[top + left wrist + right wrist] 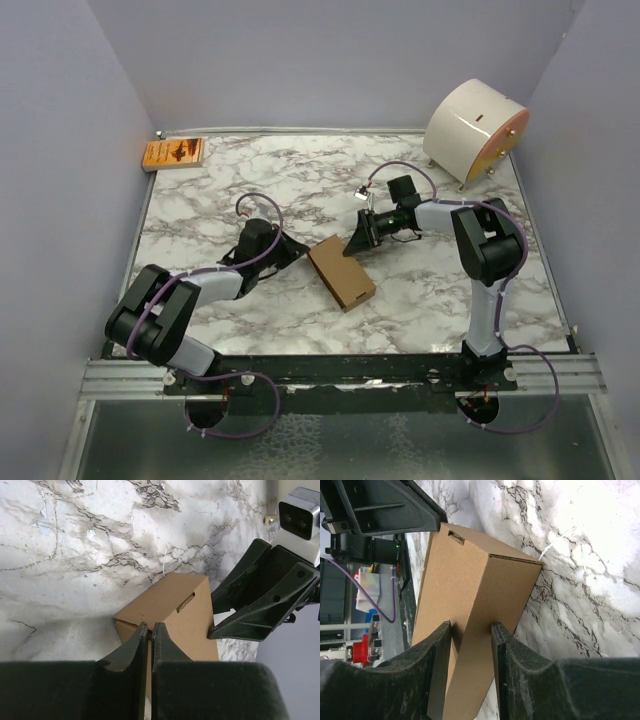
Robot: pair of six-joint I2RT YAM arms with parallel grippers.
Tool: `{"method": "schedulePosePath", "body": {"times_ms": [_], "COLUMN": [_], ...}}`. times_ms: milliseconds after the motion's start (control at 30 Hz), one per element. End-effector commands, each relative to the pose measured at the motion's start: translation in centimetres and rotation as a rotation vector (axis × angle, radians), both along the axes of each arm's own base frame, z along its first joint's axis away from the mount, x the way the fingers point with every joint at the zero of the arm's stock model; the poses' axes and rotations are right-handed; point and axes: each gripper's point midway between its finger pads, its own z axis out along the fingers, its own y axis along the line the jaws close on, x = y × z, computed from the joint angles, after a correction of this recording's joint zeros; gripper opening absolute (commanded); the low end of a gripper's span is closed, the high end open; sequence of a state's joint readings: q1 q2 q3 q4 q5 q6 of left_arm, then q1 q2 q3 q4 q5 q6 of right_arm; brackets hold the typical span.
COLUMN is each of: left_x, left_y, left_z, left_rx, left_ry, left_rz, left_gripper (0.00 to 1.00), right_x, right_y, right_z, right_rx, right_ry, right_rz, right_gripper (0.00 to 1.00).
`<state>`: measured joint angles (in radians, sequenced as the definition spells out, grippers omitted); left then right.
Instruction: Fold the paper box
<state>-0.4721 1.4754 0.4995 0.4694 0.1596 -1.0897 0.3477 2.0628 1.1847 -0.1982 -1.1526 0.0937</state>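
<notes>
With right gripper (471, 630) clamped across the paper box (342, 272), held it steady on the table (250, 170) — left gripper (151, 626), jaws pinched together at one end, likely there to press that end closed.

**Counted items.** One paper box (341, 272), centre frame; one orange packet (174, 153), upper left; one white cylinder (470, 125), upper right; two pincers, left pincer (150, 626) and right pincer (471, 626); one marble surface (250, 180).

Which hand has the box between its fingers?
The right hand: its fingers straddle the paper box. The left hand is shut, fingers together at the box's end.
</notes>
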Motion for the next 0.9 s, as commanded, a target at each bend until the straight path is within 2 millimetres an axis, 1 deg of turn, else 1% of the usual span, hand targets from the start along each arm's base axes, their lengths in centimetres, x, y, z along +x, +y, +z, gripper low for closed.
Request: {"method": "schedulePosePath", "body": {"times_ms": [0, 100, 133, 167, 233, 300, 400, 467, 533, 600, 633, 700, 767, 800, 867], "left_x": [-0.5, -0.4, -0.4, -0.3, -0.1, 0.1, -0.3, -0.8, -1.7, -2.9, -3.7, -5.6, -7.7, -8.8, -10.6], "left_y": [-0.4, -0.5, -0.5, -0.5, -0.3, 0.4, 1.9, 2.7, 3.1, 3.0, 2.7, 1.3, -0.2, -0.9, -2.2], "left_z": [-1.0, -0.8, -0.6, -0.5, 0.1, 0.5, 0.8, 1.3, 2.0, 2.6, 2.9, 3.9, 4.5, 4.6, 4.5], "left_rx": [0.029, 0.029, 0.029, 0.032, 0.048, 0.086, 0.157, 0.183, 0.179, 0.149, 0.122, 0.034, -0.046, -0.081, -0.134], "left_ry": [0.039, 0.027, 0.022, 0.012, -0.016, -0.035, -0.047, -0.064, -0.083, -0.100, -0.106, -0.129, -0.141, -0.136, -0.113], "left_rz": [-0.027, -0.039, -0.044, -0.047, -0.048, -0.030, -0.006, -0.001, -0.007, -0.034, -0.055, -0.121, -0.169, -0.186, -0.197], "left_gripper": [0.00, 0.00, 0.00, 0.02, 0.11, 0.28, 0.43, 0.47, 0.47, 0.48, 0.50, 0.53, 0.56, 0.57, 0.60], "right_x": [-0.6, -0.7, -0.6, -0.4, 0.3, 1.1, 1.3, 0.6, -0.8, -2.4, -3.3, -5.3, -7.0, -7.5, -7.7], "right_y": [0.7, 0.9, 0.9, 0.9, 0.6, -0.1, -1.3, -1.8, -2.2, -2.9, -3.3, -4.1, -4.7, -5.0, -5.4], "right_z": [-0.9, -0.1, 0.4, 1.3, 3.1, 5.0, 7.2, 8.2, 9.0, 9.0, 8.8, 8.2, 7.6, 7.3, 6.7], "right_rx": [-0.028, 0.000, 0.014, 0.030, 0.061, 0.083, 0.107, 0.121, 0.142, 0.135, 0.126, 0.110, 0.110, 0.103, 0.069], "right_ry": [-0.022, -0.024, -0.032, -0.048, -0.092, -0.151, -0.235, -0.279, -0.333, -0.380, -0.401, -0.425, -0.464, -0.495, -0.533], "right_rz": [0.014, 0.021, 0.025, 0.026, 0.018, 0.001, -0.006, 0.018, 0.072, 0.103, 0.118, 0.141, 0.166, 0.173, 0.154], "right_gripper": [0.36, 0.38, 0.40, 0.47, 0.59, 0.68, 0.75, 0.76, 0.76, 0.76, 0.76, 0.76, 0.76, 0.76, 0.76]}}
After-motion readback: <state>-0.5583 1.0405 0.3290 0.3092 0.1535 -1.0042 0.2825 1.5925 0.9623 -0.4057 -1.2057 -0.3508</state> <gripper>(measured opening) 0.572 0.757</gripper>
